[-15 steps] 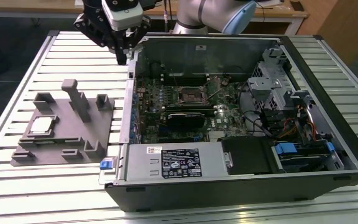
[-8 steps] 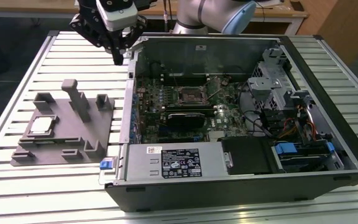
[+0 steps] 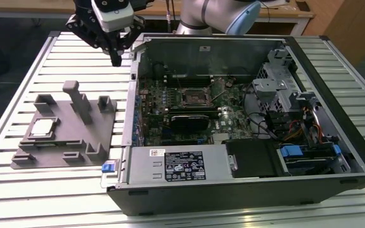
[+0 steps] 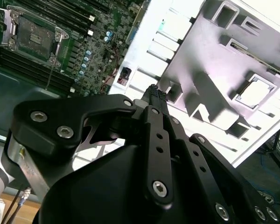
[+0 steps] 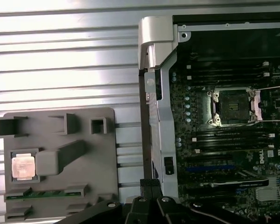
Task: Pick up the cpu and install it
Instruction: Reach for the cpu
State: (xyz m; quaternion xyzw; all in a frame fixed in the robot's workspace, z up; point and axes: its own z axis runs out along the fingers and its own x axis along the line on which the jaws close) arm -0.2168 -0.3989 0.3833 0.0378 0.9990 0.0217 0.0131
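The cpu is a small silvery square lying flat in a pocket of the grey plastic tray, at the exterior view's left. Both wrist views show the cpu in the tray. My gripper hangs high over the table's back, between the tray and the case wall, well clear of the cpu. Its fingers are shut with nothing between them, as both wrist views show. The open dark socket sits on the motherboard inside the case.
The open computer case lies on a slatted metal table. Its left wall stands between tray and motherboard. A thin black card sits below the socket, with drive cages and cables at the right.
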